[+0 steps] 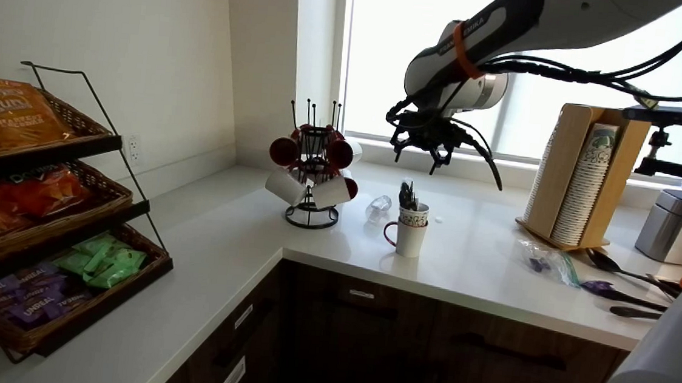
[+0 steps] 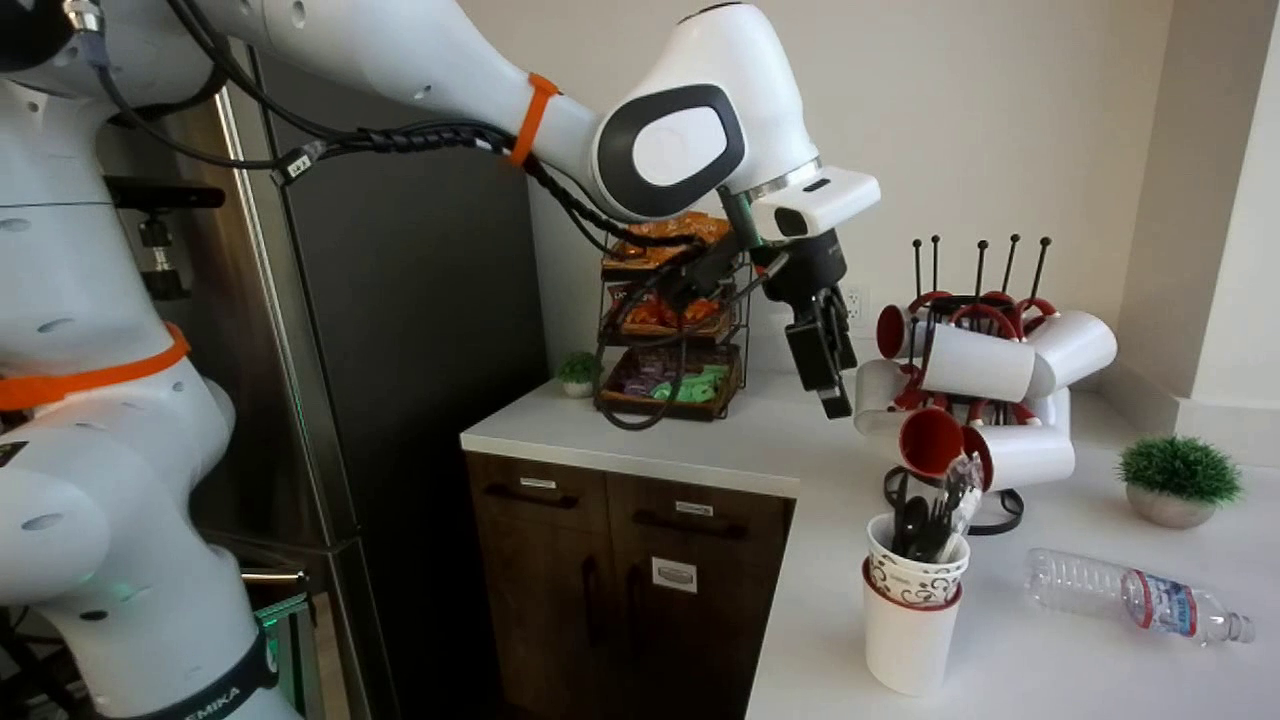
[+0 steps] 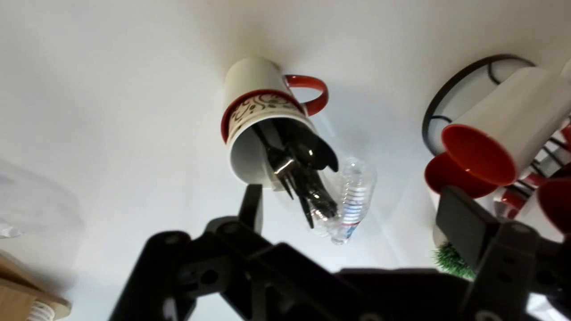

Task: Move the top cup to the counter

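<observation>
A white paper cup with a swirl pattern (image 1: 414, 217) holds black plastic cutlery and is nested in the top of a white mug with a red handle (image 1: 410, 243). The cup (image 2: 915, 582) and mug (image 2: 907, 650) stand upright on the white counter (image 1: 482, 257). In the wrist view the cup (image 3: 264, 107) opens toward my camera. My gripper (image 1: 416, 161) is above the cup, apart from it. In the wrist view the fingers of my gripper (image 3: 351, 199) are wide apart with nothing between them. Several white-and-red mugs (image 2: 978, 362) hang on a black rack (image 1: 311, 224).
A clear bottle (image 2: 1180, 605) lies near the mug. A small plant (image 2: 1180, 475) stands behind. A wooden cup holder (image 1: 542, 183), a plastic bag (image 1: 545, 261), black spoons (image 1: 627, 269) and a steel box (image 1: 673, 230) are along the counter. A snack rack (image 1: 46, 144) stands opposite.
</observation>
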You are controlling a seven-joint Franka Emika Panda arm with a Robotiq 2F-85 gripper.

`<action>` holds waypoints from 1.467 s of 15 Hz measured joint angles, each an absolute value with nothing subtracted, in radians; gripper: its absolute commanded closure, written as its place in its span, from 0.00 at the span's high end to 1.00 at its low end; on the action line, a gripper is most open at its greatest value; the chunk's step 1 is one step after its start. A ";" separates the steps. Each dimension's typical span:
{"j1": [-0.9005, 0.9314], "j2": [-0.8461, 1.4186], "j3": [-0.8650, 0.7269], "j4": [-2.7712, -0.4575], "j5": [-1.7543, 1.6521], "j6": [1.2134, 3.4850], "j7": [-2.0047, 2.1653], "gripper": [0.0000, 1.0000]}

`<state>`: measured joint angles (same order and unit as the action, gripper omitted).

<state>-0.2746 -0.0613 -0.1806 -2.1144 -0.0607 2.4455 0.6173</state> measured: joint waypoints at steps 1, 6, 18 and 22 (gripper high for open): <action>-0.280 -0.050 -0.184 -2.114 -0.072 2.455 0.630 1.00; -0.279 -0.044 -0.181 -2.110 -0.087 2.457 0.648 1.00; -0.279 0.056 -0.247 -2.095 -0.201 2.456 0.651 0.52; -0.278 0.084 -0.262 -2.092 -0.199 2.456 0.663 0.35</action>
<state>-0.2782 0.0842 -0.2619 -2.0916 -0.1987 2.4556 0.6633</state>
